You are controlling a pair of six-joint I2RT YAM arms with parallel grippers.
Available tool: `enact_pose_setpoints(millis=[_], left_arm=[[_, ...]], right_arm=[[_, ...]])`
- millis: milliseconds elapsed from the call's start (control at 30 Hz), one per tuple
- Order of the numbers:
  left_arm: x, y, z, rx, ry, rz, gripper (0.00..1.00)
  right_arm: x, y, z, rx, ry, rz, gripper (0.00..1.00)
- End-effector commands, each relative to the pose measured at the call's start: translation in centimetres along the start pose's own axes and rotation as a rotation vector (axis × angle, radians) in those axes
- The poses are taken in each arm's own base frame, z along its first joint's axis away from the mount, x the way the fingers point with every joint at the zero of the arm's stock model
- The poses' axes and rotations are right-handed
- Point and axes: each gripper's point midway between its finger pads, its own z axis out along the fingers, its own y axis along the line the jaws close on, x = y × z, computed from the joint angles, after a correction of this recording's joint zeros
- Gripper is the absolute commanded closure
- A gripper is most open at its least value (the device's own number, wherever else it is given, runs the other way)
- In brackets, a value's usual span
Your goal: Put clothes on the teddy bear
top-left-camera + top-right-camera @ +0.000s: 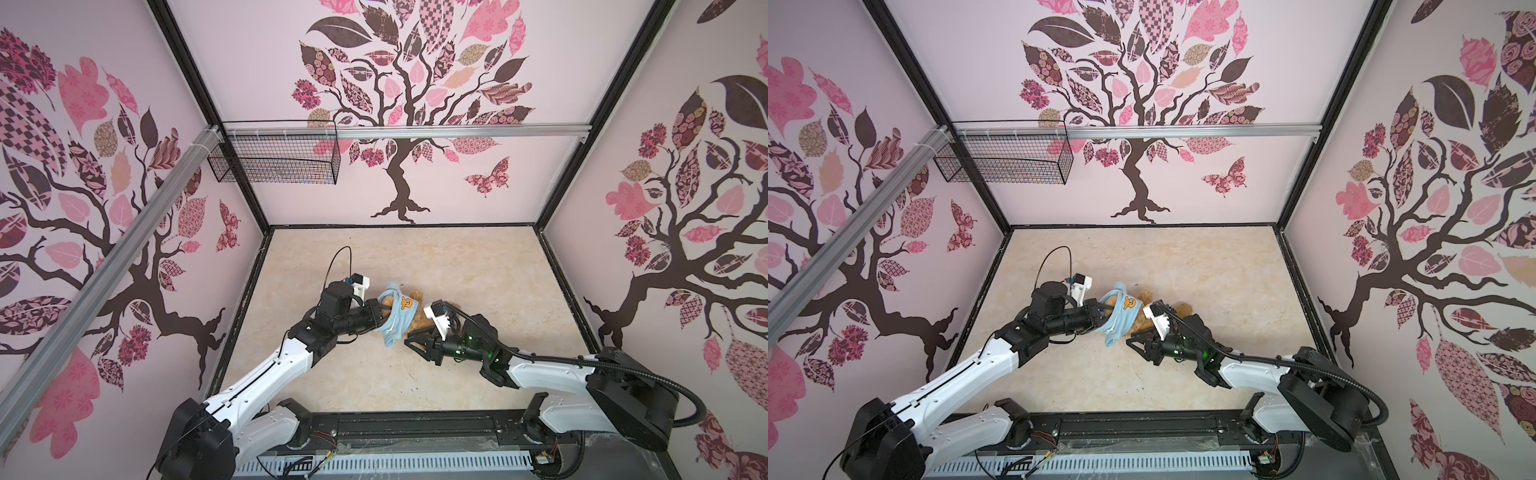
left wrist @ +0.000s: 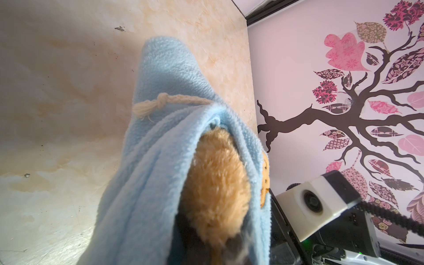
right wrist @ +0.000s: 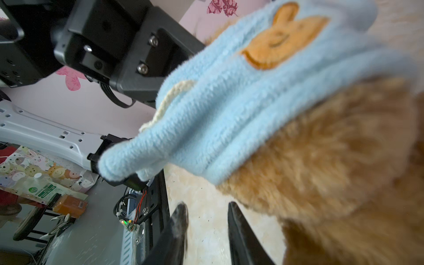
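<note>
- The teddy bear (image 1: 417,297) is held up above the middle of the surface (image 1: 374,257), partly inside a light blue shirt (image 1: 399,320).
- Fingers of the left gripper (image 1: 379,312) are clenched on the bear's fur inside the shirt's opening; those of the right gripper (image 3: 207,220) stand apart, empty, just beside the bear.
- Risk: only the left gripper holds the bear, so pulling the shirt may drag both along.

Left hand (image 1: 384,311) pinched closed, right hand (image 3: 206,212) slightly parted, pointing toward each other.
</note>
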Motion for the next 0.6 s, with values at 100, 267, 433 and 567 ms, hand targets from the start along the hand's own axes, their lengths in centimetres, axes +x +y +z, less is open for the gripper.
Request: enact_pose_setpoints(millis=[100, 267, 433, 567], left_arm=[[-0.3, -1.4, 0.0, 0.05, -0.005, 0.024, 1.0], [-0.3, -1.5, 0.0, 0.051, -0.005, 0.028, 1.0], [-0.9, -2.3, -0.2, 0.063, -0.019, 0.022, 1.0], [-1.8, -3.5, -1.1, 0.088, -0.051, 0.014, 1.0]], right_arm=[[-3.4, 1.1, 1.5, -0.042, -0.089, -0.064, 0.66], [-3.1, 0.4, 1.7, -0.017, -0.082, -0.058, 0.8], [-1.6, -1.0, 1.0, 0.044, -0.072, -0.021, 1.0], [1.7, -4.6, -0.7, 0.227, -0.016, 0.03, 1.0]])
